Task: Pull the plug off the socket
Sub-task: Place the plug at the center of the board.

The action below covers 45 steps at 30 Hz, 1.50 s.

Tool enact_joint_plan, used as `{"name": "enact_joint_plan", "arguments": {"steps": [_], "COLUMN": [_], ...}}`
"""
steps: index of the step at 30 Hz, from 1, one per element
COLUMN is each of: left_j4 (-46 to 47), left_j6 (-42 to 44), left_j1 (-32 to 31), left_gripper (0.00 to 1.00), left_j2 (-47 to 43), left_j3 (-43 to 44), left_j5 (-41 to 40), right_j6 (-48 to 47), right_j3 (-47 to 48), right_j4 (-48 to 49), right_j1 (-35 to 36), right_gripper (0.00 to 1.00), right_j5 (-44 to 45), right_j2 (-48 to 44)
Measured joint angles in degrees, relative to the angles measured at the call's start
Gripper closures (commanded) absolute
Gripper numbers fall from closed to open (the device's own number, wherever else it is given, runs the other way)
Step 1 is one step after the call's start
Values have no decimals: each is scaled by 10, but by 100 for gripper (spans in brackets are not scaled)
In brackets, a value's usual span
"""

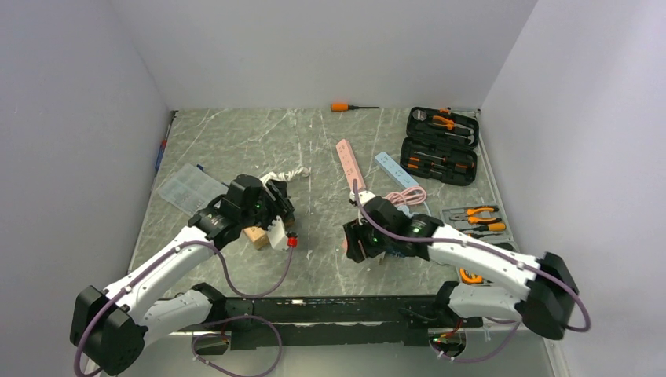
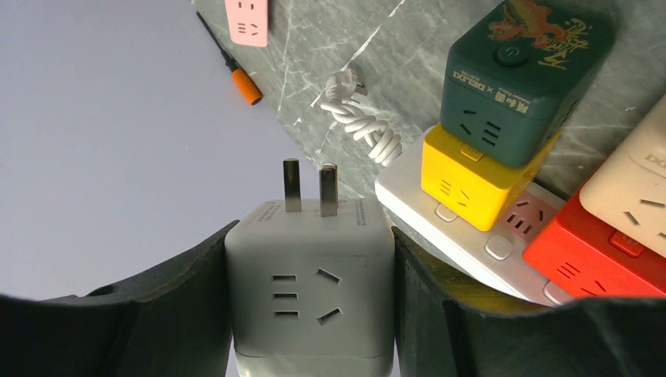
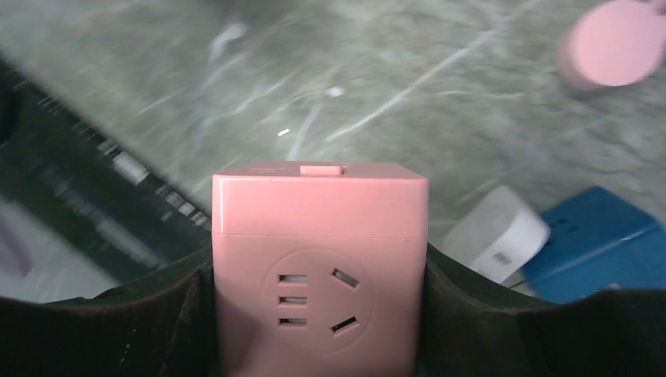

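L gripper (image 2: pixel 310 322) clamped on a grey-white cube adapter plug (image 2: pixel 310 267), black fingers (image 2: pixel 192 298) pressed on both its sides. Its two flat metal prongs (image 2: pixel 292 185) stick up bare at frame ctr, plugged into nothing; socket holes on the face twd the cam. R gripper (image 3: pixel 318 322) grips a pink cube socket (image 3: pixel 318 220) the same way, fingers tight on both sides, 5-hole face twd the cam, small tab on its top edge. In top view the arms are apart, L at ctr-left, R at ctr-right, so plug & socket are separated w/ bare table (image 1: pixel 322 228) btwn them. L wrist view, right side: white power strip (image 2: pixel 440 216) w/ a yellow cube (image 2: pixel 471 184) plugged in and a dark green cube (image 2: pixel 518 78) stacked on that; red cube (image 2: pixel 597 247) & cream cube (image 2: pixel 636 184) at lower right. White coiled cable (image 2: pixel 365 126) just beyond the strip's end, orange-handled screwdriver (image 2: pixel 245 85) upper left, end of a pink strip (image 2: pixel 247 17) at top edge. R wrist view blurry: blue block (image 3: pixel 589 236) & white piece (image 3: pixel 503 236) lower right. Top view upper right: black tool case (image 1: pixel 440 145), open.
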Motion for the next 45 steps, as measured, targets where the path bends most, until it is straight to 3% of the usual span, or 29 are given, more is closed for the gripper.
{"name": "enact_joint_plan", "arguments": {"steps": [8, 9, 17, 18, 24, 33, 38, 45], "left_j4": [-47, -53, -82, -83, -94, -107, -111, -177], "left_j6": [-34, -40, -78, -80, -90, -118, -127, -265], "left_j1": [-13, -14, -19, -21, -42, -92, -116, -151], "left_gripper": [98, 98, 97, 97, 97, 97, 97, 95], "left_j2": [0, 0, 3, 4, 21, 86, 155, 352], "left_j3": [26, 31, 58, 59, 65, 111, 149, 357], "left_j5": [-5, -5, -9, -9, -11, -15, -16, -30], "right_j6": [31, 34, 61, 66, 76, 94, 125, 202], "right_j3": [31, 31, 30, 30, 43, 158, 146, 49], "right_j4": [30, 33, 52, 54, 34, -14, -52, -141], "right_j1": [-36, -38, -41, -40, -43, -80, -87, -88], "right_gripper": [98, 92, 7, 1, 0, 0, 0, 0], "right_j5": [170, 181, 224, 227, 241, 267, 280, 262], "right_j2": [179, 194, 250, 250, 228, 29, -28, -151]}}
